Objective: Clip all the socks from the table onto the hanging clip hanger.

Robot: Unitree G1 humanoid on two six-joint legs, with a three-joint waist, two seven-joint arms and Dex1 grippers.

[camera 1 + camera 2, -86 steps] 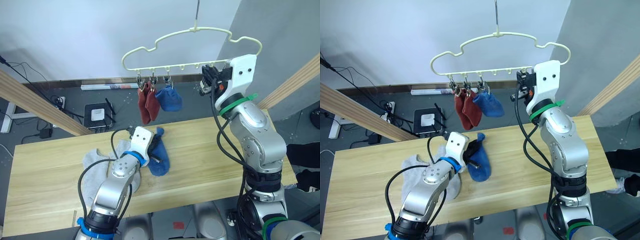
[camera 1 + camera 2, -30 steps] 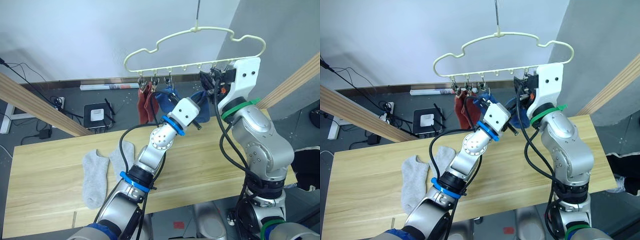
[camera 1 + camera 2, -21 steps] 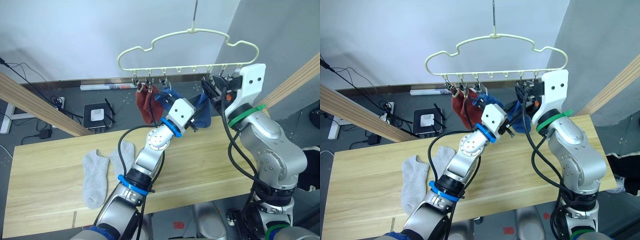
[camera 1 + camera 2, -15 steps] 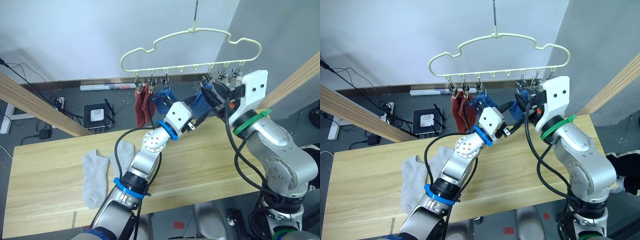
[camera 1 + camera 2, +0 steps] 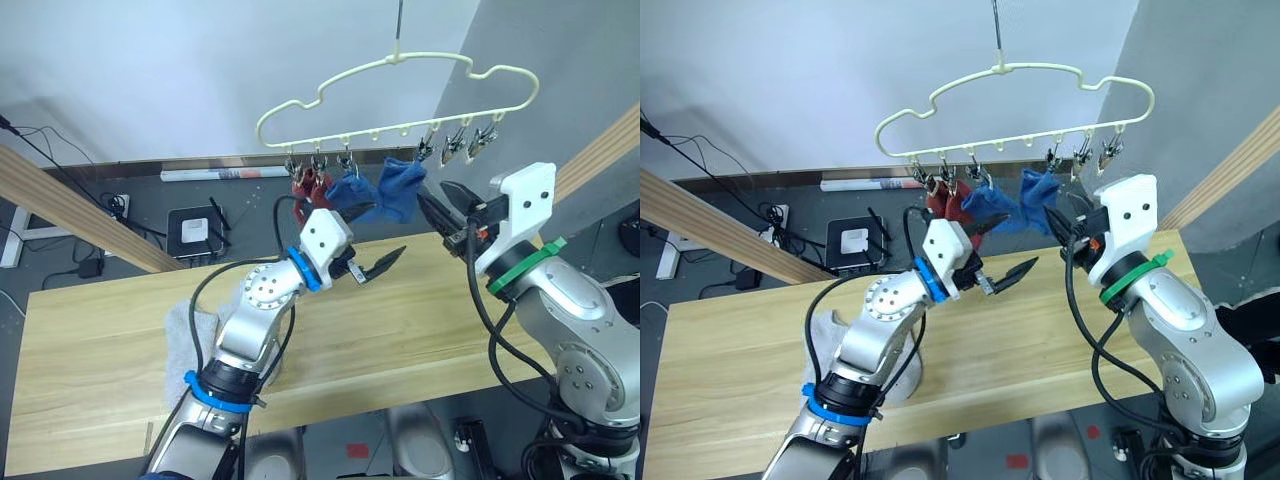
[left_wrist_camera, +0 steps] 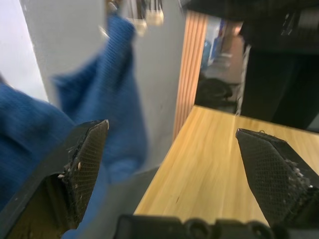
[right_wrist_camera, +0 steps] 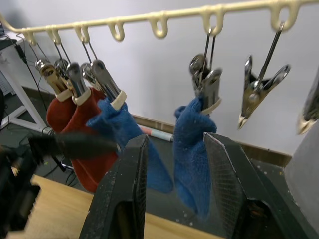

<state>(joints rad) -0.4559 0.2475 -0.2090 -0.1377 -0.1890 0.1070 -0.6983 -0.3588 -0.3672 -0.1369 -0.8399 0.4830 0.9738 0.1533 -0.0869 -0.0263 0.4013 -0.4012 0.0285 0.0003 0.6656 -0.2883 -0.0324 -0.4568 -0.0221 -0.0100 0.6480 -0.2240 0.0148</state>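
Hanging four socks now, you are backing both end effectors [image 5: 385, 262] [image 5: 437, 203] off wide and empty; reach low for the grey socks [image 5: 180, 330] on the bench [image 5: 90, 330].

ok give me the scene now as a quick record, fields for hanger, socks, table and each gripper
clip hanger: pale wire clip hanger hanging by its hook
red socks: two, clipped side by side at one end of the bar
blue socks: two clipped, one next to the red pair, one further along
free clips: two at the other end
grey sock: grey fabric on the table, partly behind the left arm
left gripper: open, empty, above the table
right gripper: open, empty, just below the clips
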